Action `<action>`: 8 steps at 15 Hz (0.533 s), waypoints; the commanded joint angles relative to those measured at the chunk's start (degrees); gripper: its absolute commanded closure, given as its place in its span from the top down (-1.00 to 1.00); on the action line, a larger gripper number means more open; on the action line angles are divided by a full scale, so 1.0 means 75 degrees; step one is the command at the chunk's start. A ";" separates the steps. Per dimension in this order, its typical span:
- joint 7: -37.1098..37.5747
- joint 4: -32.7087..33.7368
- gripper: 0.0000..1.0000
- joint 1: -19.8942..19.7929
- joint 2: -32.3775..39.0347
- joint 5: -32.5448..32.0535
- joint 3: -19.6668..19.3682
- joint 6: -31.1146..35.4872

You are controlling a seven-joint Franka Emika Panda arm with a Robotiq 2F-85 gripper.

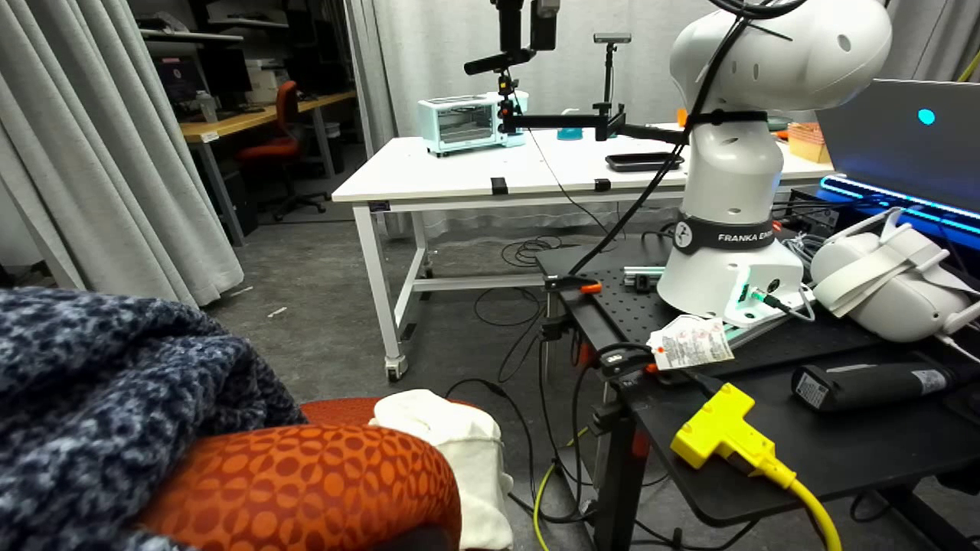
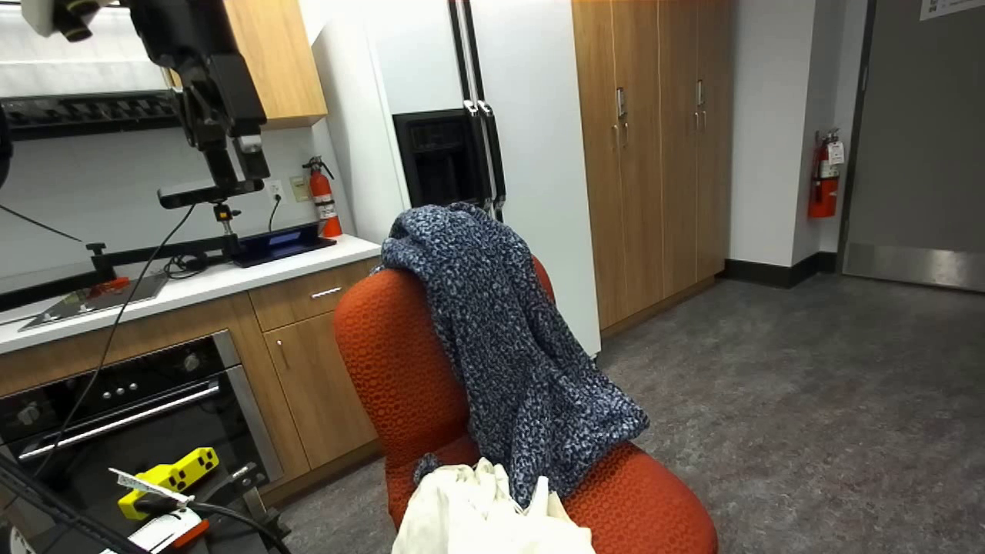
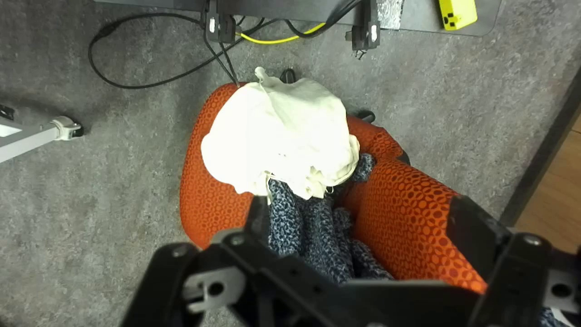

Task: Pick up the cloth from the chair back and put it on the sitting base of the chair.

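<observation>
The cloth, a dark blue-grey speckled knit, drapes over the back of an orange patterned chair [image 2: 392,354] and hangs down to its seat. The cloth shows in both exterior views [image 1: 115,398] [image 2: 508,331] and in the wrist view [image 3: 313,227], partly behind the jaws. A bunched white cloth or bag [image 2: 492,523] lies at the seat's front, over the knit's lower end; it also shows in the wrist view [image 3: 281,136]. My gripper [image 3: 363,222] is open and empty, its fingers wide apart. In both exterior views the gripper [image 1: 528,42] [image 2: 237,163] hangs in the air, higher than the chair back, apart from the cloth.
A black robot stand [image 1: 766,444] with a yellow power splitter [image 1: 723,432] stands by the chair. A white table [image 1: 413,168] carries a toaster oven [image 1: 467,122] and camera arms. A counter [image 2: 308,258] and fridge [image 2: 531,154] stand behind the chair. Cables [image 3: 136,86] lie on the floor.
</observation>
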 commanded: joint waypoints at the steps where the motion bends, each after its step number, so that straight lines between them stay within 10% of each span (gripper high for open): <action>1: 0.0177 -0.0082 1.00 -0.0010 -0.0082 0.0032 0.0011 0.0401; 6: 0.0646 0.2241 1.00 -0.0112 0.2112 0.0004 0.0233 0.0744; 8: 0.0520 0.1606 1.00 -0.0008 0.1468 -0.0007 0.0122 0.0780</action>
